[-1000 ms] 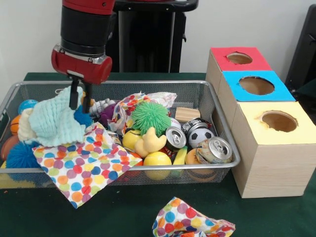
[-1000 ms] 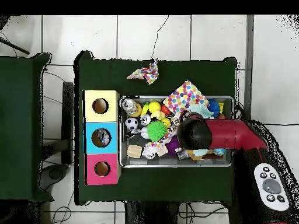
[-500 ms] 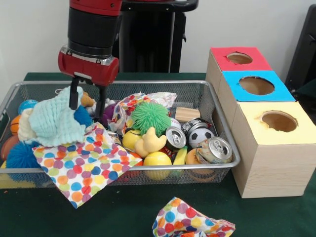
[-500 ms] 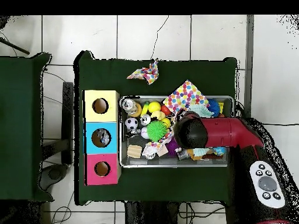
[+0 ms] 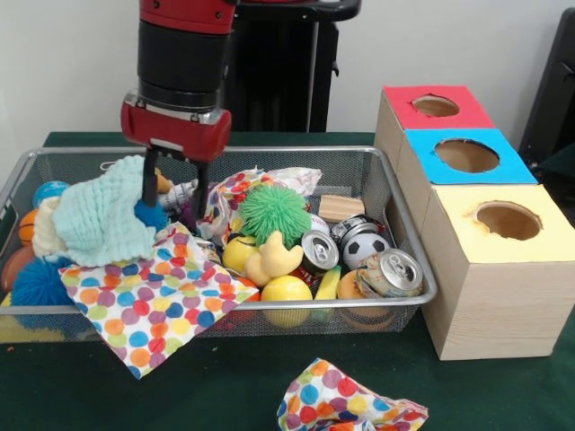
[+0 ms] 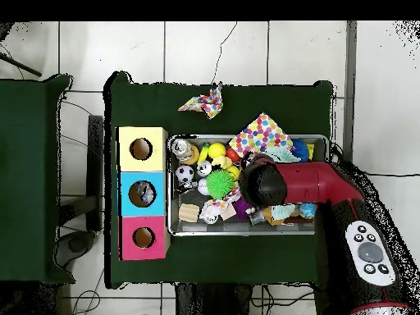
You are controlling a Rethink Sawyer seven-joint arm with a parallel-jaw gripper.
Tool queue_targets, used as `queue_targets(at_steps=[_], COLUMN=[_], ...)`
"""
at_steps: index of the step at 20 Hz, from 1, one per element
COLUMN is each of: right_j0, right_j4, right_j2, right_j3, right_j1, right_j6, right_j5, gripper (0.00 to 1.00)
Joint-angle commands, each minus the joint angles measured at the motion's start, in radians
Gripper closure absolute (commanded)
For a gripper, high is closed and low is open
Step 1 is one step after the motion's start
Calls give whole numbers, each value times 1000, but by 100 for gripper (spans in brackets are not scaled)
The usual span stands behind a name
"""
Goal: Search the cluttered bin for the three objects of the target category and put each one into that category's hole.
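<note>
Your claw (image 5: 174, 190) hangs open and empty over the bin (image 5: 377, 184); the cans (image 5: 388, 273) are unsorted, so sorting looks barely begun.

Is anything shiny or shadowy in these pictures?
Front view: the can tops gleam with reflected light, and the bin lays a soft shadow on the green cloth beneath. Overhead view: light is even; the arm hides part of the bin's clutter.
</note>
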Motion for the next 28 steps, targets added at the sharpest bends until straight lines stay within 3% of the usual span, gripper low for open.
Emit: queue_targets(at_steps=[1,4,8,14,19,24,28], right_j0=[-38,-46,-82,-10,-46,-15,3], right_j4=[-74,-85,-107,-180,-190,-201,-225], right_j2=[162,166,199,106,168,165,137], right_j3=[18,27,12,-141,-216,-255,-237], right_j1=[72,87,123,229,306,331,327], right_j6=[-282,-225,-242,-141,-193,-178,-141], right_j5=[1,-50,-71,-73,-75,-53,-85], gripper=[0,0,0,0,0,0,0])
